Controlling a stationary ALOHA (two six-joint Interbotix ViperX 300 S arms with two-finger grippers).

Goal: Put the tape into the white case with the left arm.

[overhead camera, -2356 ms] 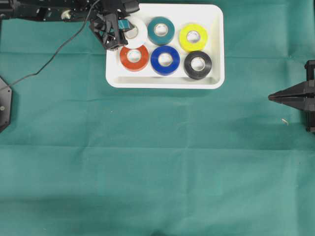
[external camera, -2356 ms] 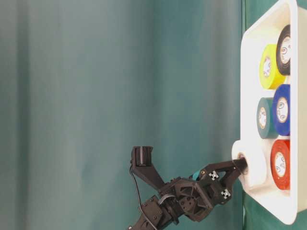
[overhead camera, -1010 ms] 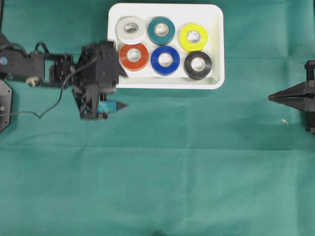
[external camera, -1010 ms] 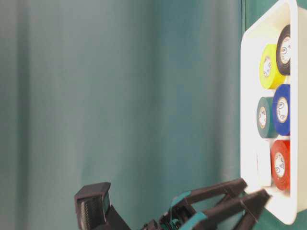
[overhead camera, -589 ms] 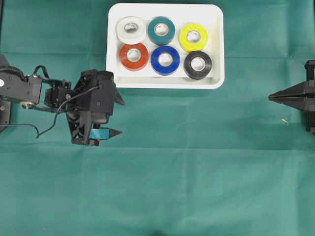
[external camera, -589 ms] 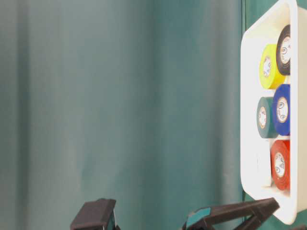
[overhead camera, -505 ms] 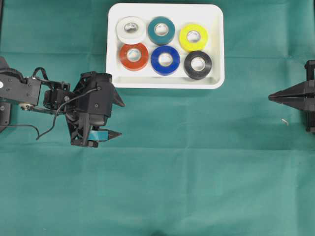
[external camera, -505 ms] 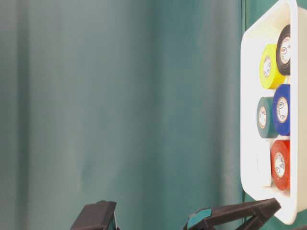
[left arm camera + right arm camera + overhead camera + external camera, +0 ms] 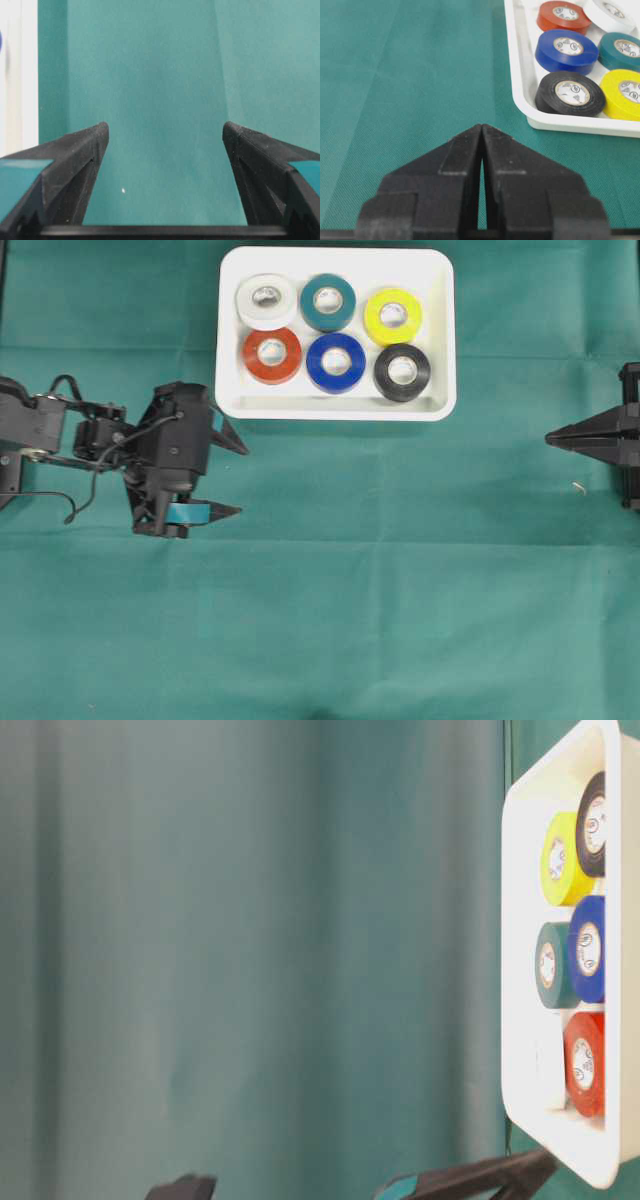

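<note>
The white tape (image 9: 266, 302) lies flat in the far left corner of the white case (image 9: 335, 412), beside teal (image 9: 327, 302), yellow (image 9: 392, 316), red (image 9: 272, 355), blue (image 9: 336, 362) and black (image 9: 402, 371) rolls. My left gripper (image 9: 243, 481), with teal bands on its fingers, hangs over the green cloth just left of and in front of the case, open and empty. In the left wrist view there is only cloth between its fingertips (image 9: 102, 131). My right gripper (image 9: 548, 440) rests shut at the right edge, far from the case.
A green cloth (image 9: 350, 590) covers the whole table. The case's rim (image 9: 20, 75) shows as a white strip at the left of the left wrist view. A black cable (image 9: 70, 510) trails from the left arm.
The left gripper has drawn back leftward and toward the table's front, away from the case, now open and empty. The white roll has been set down flat in the case; the other rolls and the right gripper have not moved.
</note>
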